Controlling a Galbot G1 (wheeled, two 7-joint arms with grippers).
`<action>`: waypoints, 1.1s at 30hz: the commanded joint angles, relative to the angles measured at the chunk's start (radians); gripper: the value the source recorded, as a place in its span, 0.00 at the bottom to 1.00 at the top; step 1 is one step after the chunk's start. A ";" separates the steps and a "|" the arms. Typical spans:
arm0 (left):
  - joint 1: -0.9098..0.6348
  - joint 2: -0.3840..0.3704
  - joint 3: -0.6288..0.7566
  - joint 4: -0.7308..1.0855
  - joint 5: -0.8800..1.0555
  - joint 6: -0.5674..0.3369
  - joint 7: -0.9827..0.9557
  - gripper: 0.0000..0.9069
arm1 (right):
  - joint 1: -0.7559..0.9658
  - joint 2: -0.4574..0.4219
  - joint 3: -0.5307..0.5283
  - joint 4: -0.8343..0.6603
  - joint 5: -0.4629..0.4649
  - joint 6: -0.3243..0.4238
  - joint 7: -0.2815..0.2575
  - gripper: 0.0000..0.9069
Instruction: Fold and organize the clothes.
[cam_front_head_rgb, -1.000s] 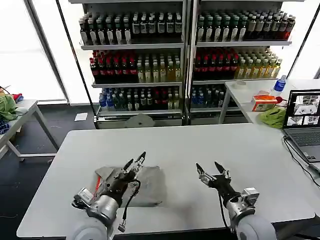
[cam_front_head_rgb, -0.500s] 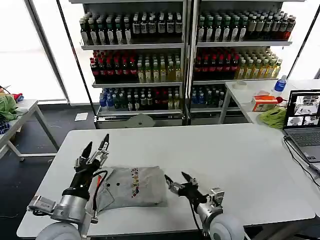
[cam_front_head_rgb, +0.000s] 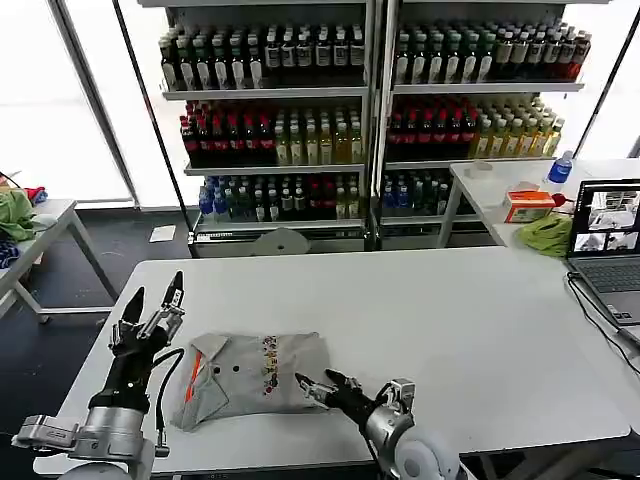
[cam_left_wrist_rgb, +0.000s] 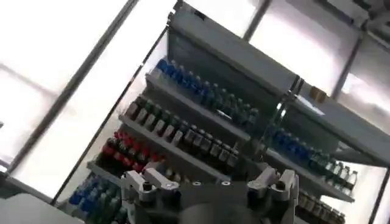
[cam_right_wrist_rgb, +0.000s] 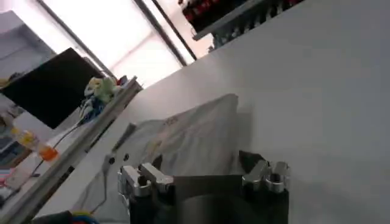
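Note:
One of the clothes, a folded light grey shirt (cam_front_head_rgb: 258, 372) with a small multicoloured chest print and an orange inner collar (cam_front_head_rgb: 194, 377), lies flat on the white table (cam_front_head_rgb: 450, 320) near its front left. My left gripper (cam_front_head_rgb: 152, 303) is raised above the table just left of the shirt, open and holding nothing. In the left wrist view the left gripper (cam_left_wrist_rgb: 210, 182) points at the drink shelves. My right gripper (cam_front_head_rgb: 322, 384) is low at the shirt's front right corner, open, fingers aimed at the cloth. In the right wrist view the shirt (cam_right_wrist_rgb: 189, 137) lies just ahead of the spread right gripper (cam_right_wrist_rgb: 207, 176).
Shelves of bottled drinks (cam_front_head_rgb: 370, 110) stand behind the table. A side table at the right carries a laptop (cam_front_head_rgb: 608, 245), a green cloth (cam_front_head_rgb: 546, 234), an orange and white box (cam_front_head_rgb: 527, 205) and a blue bottle (cam_front_head_rgb: 561, 166). Another green cloth (cam_front_head_rgb: 14, 214) lies on a left-hand table.
My left gripper has lifted off the shirt and swung left, uncovering it. My right gripper has travelled left across the table to the shirt's front right corner.

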 joint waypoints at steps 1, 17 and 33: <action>0.034 -0.015 -0.033 -0.011 0.027 -0.008 0.013 1.00 | 0.073 0.070 -0.033 -0.102 0.110 -0.005 -0.012 0.00; 0.021 -0.016 -0.073 0.014 0.026 0.005 0.017 1.00 | 0.035 0.016 0.028 -0.015 0.041 -0.020 -0.011 0.00; 0.036 -0.030 -0.076 0.012 0.038 0.012 0.037 1.00 | -0.075 -0.233 0.271 0.071 -0.009 -0.140 0.019 0.00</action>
